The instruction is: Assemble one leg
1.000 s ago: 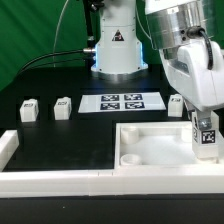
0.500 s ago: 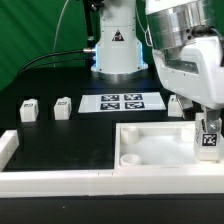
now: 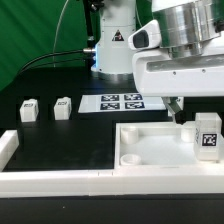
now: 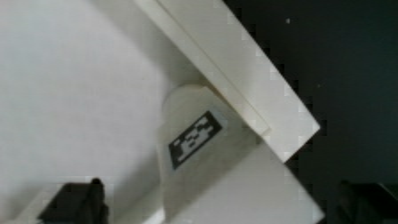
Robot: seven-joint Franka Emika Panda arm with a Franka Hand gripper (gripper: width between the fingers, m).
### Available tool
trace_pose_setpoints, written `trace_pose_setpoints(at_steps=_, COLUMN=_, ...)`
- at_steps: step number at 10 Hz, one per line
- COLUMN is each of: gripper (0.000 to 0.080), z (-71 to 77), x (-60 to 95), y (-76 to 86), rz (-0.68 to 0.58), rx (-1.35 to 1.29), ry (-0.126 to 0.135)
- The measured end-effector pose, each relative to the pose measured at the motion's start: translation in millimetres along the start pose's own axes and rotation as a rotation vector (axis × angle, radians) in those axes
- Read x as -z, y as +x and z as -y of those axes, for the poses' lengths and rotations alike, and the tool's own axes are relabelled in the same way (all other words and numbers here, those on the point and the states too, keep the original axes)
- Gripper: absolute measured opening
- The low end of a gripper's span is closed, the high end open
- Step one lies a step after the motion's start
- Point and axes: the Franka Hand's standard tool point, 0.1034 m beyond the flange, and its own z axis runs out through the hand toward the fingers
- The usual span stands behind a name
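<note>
We see the leg point(image 3: 208, 135) standing upright in the white tray-like top point(image 3: 150, 129), at about three o'clock in the exterior view. The gripper point(image 4: 217, 205) straddles it with its fingers spread and touching nothing. It looks placed, we judge, but whether it is screwed tight we cannot tell.

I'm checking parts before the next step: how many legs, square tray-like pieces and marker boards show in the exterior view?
Legs: 3 in view; the arm may hide another.
Square tray-like piece: 1
Marker board: 1
Total: 5
</note>
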Motion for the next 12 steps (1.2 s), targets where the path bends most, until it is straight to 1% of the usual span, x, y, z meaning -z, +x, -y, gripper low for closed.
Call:
trace_pose_setpoints(at_steps=1, gripper=0.0649, z=2.1, x=-0.3, y=0.0, rz=0.008, rx=0.097, ry=-0.008)
trace_pose_setpoints(at_steps=2, gripper=0.0649, z=5.4, x=-1.0, y=0.3, rz=0.003, rx=0.257, ry=-0.025)
trace_pose_setpoints(at_steps=3, gripper=0.0649, z=6.8, x=-2.1, y=0.2, rz=0.001, rx=0.385, ry=-0.035)
trace_pose_setpoints(at_steps=4, gripper=0.0649, z=6.1, x=-2.9, y=0.2, rz=0.002, rx=0.469, ry=-0.038)
trace_pose_setpoints(at_steps=7, gripper=0.0649, z=5.9, x=-2.9, y=0.5, rz=0.002, rx=0.467, ry=-0.038)
trace_pose_setpoints(at_steps=8, gripper=0.0561, z=5.9, x=-2.9, y=0.5, rz=0.002, rx=0.467, ry=-0.038)
trace_pose_setpoints(at_steps=9, gripper=0.0425, z=5.9, x=-2.9, y=0.5, rz=0.002, rx=0.467, ry=-0.038)
trace_pose_setpoints(at_steps=10, gripper=0.0425, z=5.9, x=-2.9, y=0.5, rz=0.002, rx=0.467, ry=-0.038)
trace_pose_setpoints(at_steps=11, gripper=0.0298, z=4.8, x=-2.3, y=2.2, rz=-0.002, rx=0.465, ry=-0.038)
trace_pose_setpoints(at_steps=12, gripper=0.0298, z=4.5, x=-2.3, y=2.5, rz=-0.002, rx=0.465, ry=-0.039)
